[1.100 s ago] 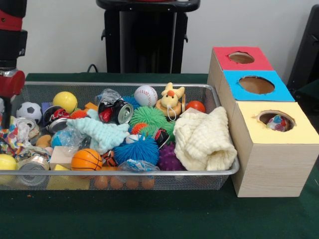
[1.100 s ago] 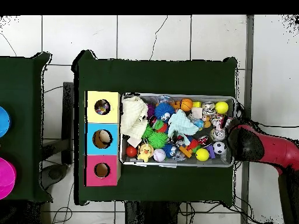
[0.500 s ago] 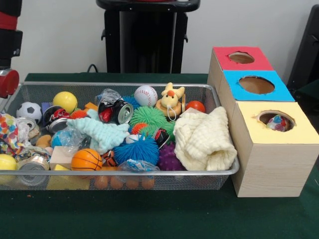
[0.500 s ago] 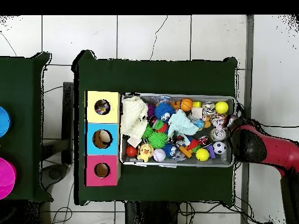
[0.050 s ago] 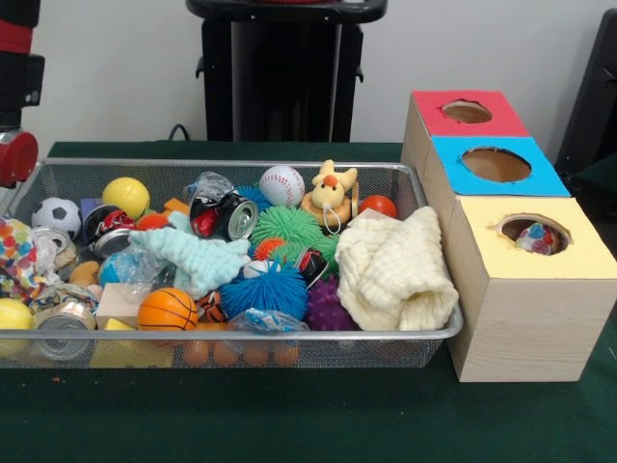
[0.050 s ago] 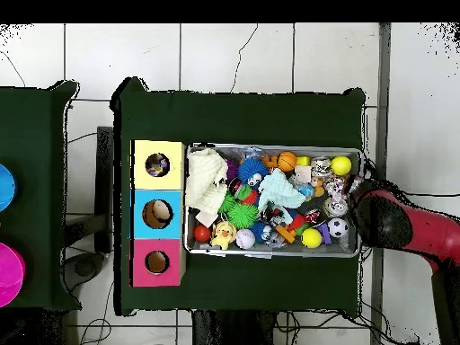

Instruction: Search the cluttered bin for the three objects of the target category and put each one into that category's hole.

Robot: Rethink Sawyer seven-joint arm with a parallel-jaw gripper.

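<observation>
I can't tell how the jaws stand: the gripper (image 5: 13, 207) is mostly cut off at the left edge of the front view, and from overhead the red and black arm (image 6: 395, 225) covers it. It sits at the left end of the wire bin (image 5: 231, 167), right by a multicoloured crinkly bundle (image 5: 19, 258) (touching or gripped, I can't say which). Just beside that I see a soccer ball (image 5: 56, 215), a crushed can (image 5: 63, 323) and a yellow ball (image 5: 126, 196) near the back wall. Mid-bin: orange basketball (image 5: 167, 309), blue spiky ball (image 5: 264, 290), green spiky ball (image 5: 286, 226), pale teal cloth (image 5: 198, 256), baseball (image 5: 281, 185), yellow plush duck (image 5: 330, 196). A cream knitted cloth (image 5: 395, 270) fills the right end and droops over the rim. The wooden box (image 5: 525, 318) touches the bin's right end, with three holes in a row: red hole (image 5: 467, 112) farthest back, blue hole (image 5: 496, 164) in the middle, yellow hole (image 5: 533, 231) nearest. One multicoloured item (image 5: 536, 237) shows inside the yellow hole. Overhead, something pale lies in the blue hole.
</observation>
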